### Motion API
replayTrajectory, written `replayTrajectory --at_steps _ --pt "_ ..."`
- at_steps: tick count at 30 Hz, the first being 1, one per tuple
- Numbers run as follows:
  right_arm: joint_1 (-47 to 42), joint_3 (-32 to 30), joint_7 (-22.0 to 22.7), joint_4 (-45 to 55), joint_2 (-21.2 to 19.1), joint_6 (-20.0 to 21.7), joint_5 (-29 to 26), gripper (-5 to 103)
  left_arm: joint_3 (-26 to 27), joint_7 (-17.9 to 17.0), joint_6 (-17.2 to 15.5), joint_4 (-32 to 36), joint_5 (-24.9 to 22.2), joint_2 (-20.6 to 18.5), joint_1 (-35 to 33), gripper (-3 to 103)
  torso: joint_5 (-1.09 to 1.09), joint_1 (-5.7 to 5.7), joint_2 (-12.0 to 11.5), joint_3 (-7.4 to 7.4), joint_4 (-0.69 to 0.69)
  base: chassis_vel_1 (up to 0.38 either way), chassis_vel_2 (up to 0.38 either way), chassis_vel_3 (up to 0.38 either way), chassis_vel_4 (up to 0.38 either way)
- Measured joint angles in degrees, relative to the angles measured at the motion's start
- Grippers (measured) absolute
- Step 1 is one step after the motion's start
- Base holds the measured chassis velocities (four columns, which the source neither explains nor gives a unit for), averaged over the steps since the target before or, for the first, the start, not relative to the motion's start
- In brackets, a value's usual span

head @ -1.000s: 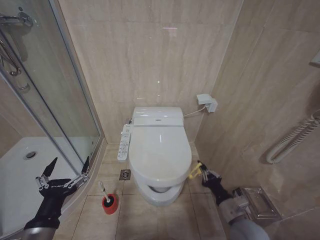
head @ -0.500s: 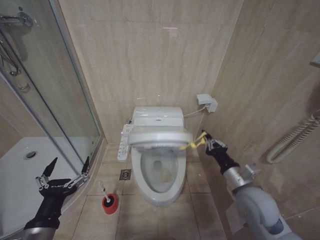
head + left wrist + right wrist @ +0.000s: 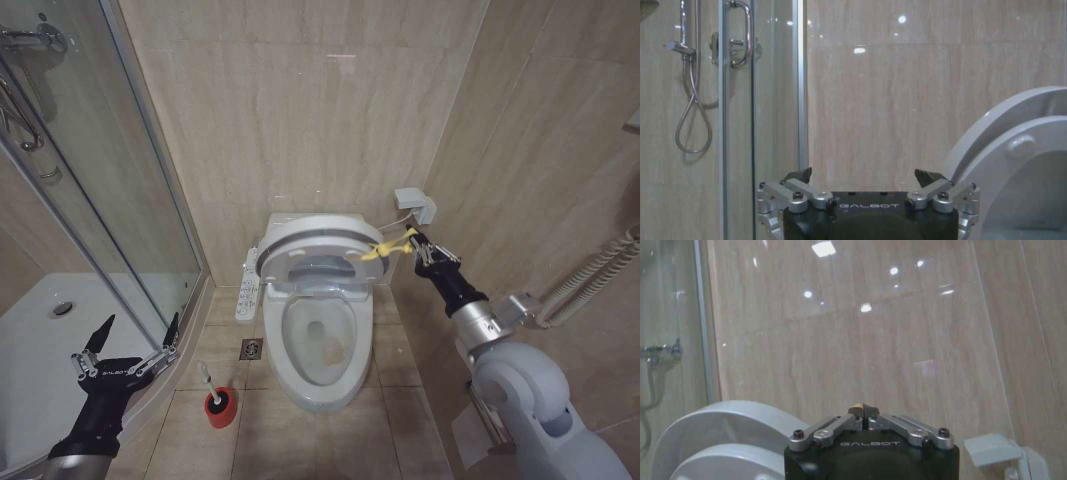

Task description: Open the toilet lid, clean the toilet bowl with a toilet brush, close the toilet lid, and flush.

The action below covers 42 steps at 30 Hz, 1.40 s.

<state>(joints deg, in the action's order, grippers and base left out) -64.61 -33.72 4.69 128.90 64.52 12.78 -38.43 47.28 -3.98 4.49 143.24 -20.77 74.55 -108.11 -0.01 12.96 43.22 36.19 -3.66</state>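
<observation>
Raised higher, toilet lid [image 3: 312, 243] hangs from outstretched right gripper [image 3: 412, 243].

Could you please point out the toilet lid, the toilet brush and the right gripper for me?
toilet lid [image 3: 312, 238]: head view, raised lid's upper edge.
toilet brush [image 3: 206, 380]: head view, pale handle above the red holder.
right gripper [image 3: 413, 243]: head view, fingertips at the yellow clip.

The beige tiled floor [image 3: 190, 425] carries everything here. The white toilet bowl [image 3: 318, 385] stands on it against the back wall. Just to the bowl's left, a small square drain [image 3: 250, 349] is set into the tiles. Nearer the camera, a red holder [image 3: 220, 407] sits on the floor with the toilet brush [image 3: 207, 381] standing in it. The white shower tray [image 3: 40, 340] borders the floor on the left.
</observation>
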Motion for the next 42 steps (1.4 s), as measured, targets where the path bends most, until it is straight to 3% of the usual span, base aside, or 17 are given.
replayTrajectory --at_steps 17,31,42 --pt "14.85 4.35 1.98 -11.68 7.65 0.17 -0.36 0 0.00 0.00 0.00 0.00 0.00 0.00 0.00 100 0.00 -0.01 0.01 -0.01 -0.01 0.000 0.000 0.000 0.000" --pt "31.65 10.98 1.36 -27.29 9.12 -5.51 6.03 0 0.00 0.00 0.00 0.00 0.00 0.00 0.00 100 0.00 0.00 0.01 0.00 -0.04 0.000 0.000 0.000 0.000" --pt "37.96 16.05 2.01 -36.20 11.98 -10.87 9.81 0 0.00 -0.01 0.00 0.00 0.00 0.00 0.00 100 0.00 0.00 0.01 -0.01 -0.02 0.000 0.000 0.000 0.000"
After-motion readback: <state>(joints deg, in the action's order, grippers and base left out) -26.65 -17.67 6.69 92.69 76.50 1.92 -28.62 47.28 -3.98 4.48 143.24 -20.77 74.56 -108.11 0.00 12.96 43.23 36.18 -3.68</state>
